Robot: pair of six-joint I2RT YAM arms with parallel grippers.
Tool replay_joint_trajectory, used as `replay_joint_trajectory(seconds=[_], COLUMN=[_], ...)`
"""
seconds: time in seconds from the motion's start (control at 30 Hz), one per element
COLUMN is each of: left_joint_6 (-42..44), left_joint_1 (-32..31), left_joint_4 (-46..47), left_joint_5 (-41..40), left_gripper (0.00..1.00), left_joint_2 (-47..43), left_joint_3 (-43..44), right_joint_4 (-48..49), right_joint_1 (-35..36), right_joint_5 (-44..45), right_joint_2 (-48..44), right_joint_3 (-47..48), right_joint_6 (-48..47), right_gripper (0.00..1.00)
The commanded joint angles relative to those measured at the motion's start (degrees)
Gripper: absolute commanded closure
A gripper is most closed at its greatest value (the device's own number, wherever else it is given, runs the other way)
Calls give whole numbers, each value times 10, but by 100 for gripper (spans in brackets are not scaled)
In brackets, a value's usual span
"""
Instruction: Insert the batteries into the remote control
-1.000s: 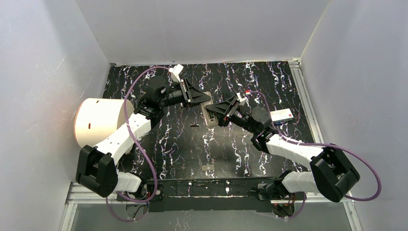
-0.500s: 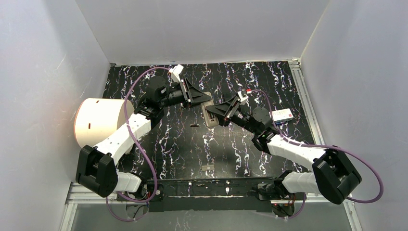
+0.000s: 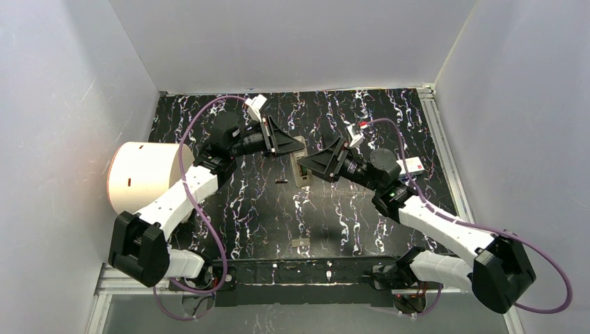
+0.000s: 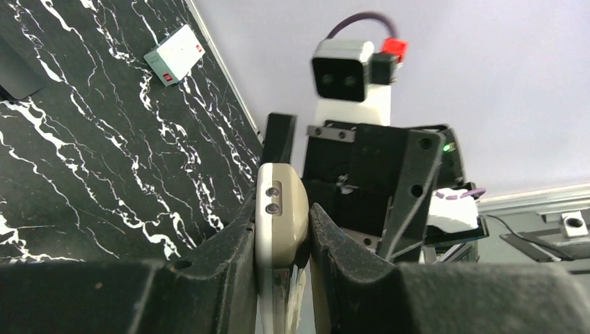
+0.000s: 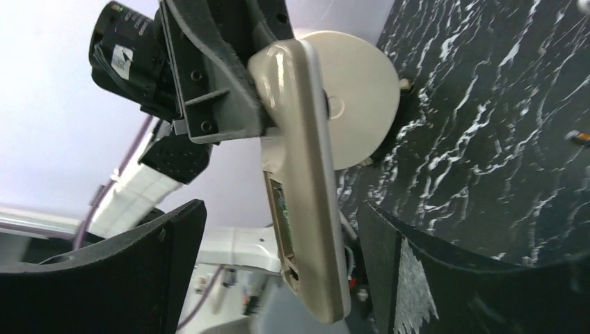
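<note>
A black marbled worktop has a white drum standing at its left edge. The left claw pinches the far end of the beige remote and holds it off the worktop near the middle. The right claw is spread wide, with a finger on either side of the remote's near end, neither touching it. A white box lies to the right. One dark battery lies on the worktop just left of the remote.
</note>
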Motion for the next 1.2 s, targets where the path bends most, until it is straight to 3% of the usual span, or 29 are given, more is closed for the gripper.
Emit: replay_joint_trajectory(seconds=[0.0, 0.3, 0.5, 0.87, 1.07, 1.17], left_joint_6=[45, 71, 68, 65, 78, 84], left_joint_1=[5, 5, 6, 5, 8, 15], left_joint_4=[6, 5, 3, 0, -18, -29], left_joint_5=[38, 63, 62, 63, 61, 63], left_gripper=[100, 100, 100, 100, 100, 100], left_joint_2=[-40, -50, -46, -43, -44, -47], left_joint_3=[-6, -4, -2, 2, 4, 4], right_joint_4=[-164, -278, -340, -363, -401, -415], right_joint_1=[-2, -1, 1, 5, 6, 6], right_joint_5=[-34, -43, -57, -48, -10, 0], right_joint_2=[-35, -15, -3, 20, 20, 16], right_joint_3=[76, 143, 186, 198, 205, 210], right_joint_6=[-209, -336, -413, -432, -463, -477], right_gripper=[14, 39, 36, 35, 52, 56])
